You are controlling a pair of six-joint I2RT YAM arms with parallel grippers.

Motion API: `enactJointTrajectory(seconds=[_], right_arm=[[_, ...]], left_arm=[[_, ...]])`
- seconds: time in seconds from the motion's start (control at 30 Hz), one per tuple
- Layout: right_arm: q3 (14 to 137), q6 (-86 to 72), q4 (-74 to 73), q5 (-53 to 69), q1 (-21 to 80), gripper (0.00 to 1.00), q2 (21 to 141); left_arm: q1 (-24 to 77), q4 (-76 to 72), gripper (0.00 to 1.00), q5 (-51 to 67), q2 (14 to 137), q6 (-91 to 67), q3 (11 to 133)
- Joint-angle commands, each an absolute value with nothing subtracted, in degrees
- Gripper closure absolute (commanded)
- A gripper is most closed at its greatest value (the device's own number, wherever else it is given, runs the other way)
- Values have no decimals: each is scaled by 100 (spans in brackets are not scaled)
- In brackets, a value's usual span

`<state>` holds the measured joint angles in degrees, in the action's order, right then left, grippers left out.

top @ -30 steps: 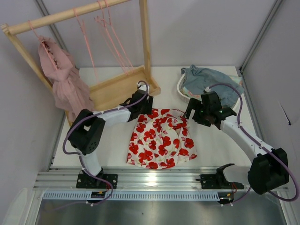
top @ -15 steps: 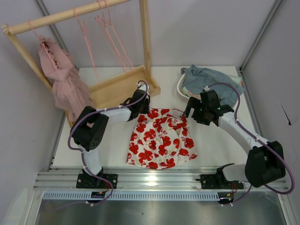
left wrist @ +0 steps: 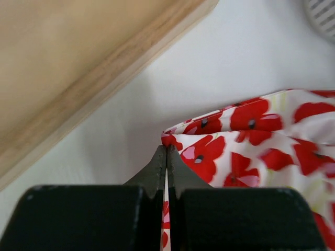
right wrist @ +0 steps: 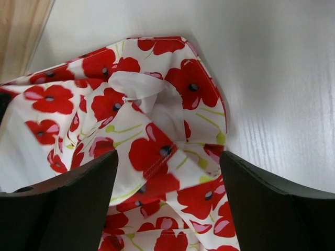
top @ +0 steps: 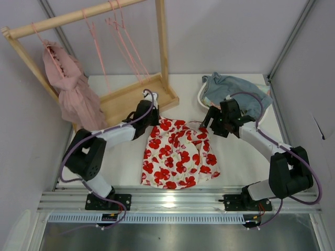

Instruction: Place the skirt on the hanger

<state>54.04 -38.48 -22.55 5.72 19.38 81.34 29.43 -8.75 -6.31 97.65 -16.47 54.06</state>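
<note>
Skirt (top: 180,154), white cloth w/ big red flowers, lies mid white table (top: 235,157); L gripper (left wrist: 166,157) pinched tight on its far-left corner, R gripper (right wrist: 168,162) spread wide over far-right corner.

A small white cloth skirt with red flowers (top: 180,154) lay mid-table on the white table (top: 235,167), before the light wooden rack frame (top: 133,97) at the far left. Thin pink wire hangers (top: 121,31) hung from its rail, right of a dusty-pink ruffled garment (top: 70,89). A blue-grey cloth (top: 235,91) lay far right. The left gripper (top: 153,118) sat at the skirt's far left corner, and the right gripper (top: 209,123) at its far right.
</note>
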Motion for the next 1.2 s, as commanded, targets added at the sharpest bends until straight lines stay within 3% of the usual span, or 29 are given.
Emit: enactJointTrajectory(seconds=[0.0, 0.07, 0.17, 0.53, 0.7, 0.83, 0.93, 1.03, 1.07, 1.17], right_arm=[[5563, -3964, -1855, 650, 1986, 16, 8226], [5546, -3920, -1793, 668, 2065, 28, 8305], [5590, -3902, -1714, 782, 2162, 34, 8454], [5730, -3586, -1564, 484, 2575, 35, 8938], [5810, -3306, -2021, 703, 2873, 39, 9202], [5555, -3173, -2522, 159, 3313, 40, 9080], [5266, -3225, -2558, 9, 3401, 50, 8878], [5211, -3278, -2408, 9, 3393, 80, 8842], [5299, -3287, -2626, 9, 3393, 100, 8859], [5641, -3200, -3257, -228, 3419, 100, 8659]], left_arm=[[2927, -1397, 100, -808, 8826, -1547, 5213], [2935, -1476, 100, -852, 8325, -1547, 4993], [2988, -1556, 100, -888, 7762, -1477, 4695], [3436, -1679, 100, -1125, 6698, -1222, 4069], [3428, -1240, 100, -1555, 6618, -1248, 4166], [3428, -1239, 100, -1881, 6618, -1397, 3982], [3428, -1257, 100, -1863, 6653, -1503, 3946], [3428, -1248, 100, -1881, 6680, -1521, 3955], [3428, -1205, 100, -1968, 6688, -1503, 4025], [3419, -977, 100, -2144, 6662, -1433, 4148]])
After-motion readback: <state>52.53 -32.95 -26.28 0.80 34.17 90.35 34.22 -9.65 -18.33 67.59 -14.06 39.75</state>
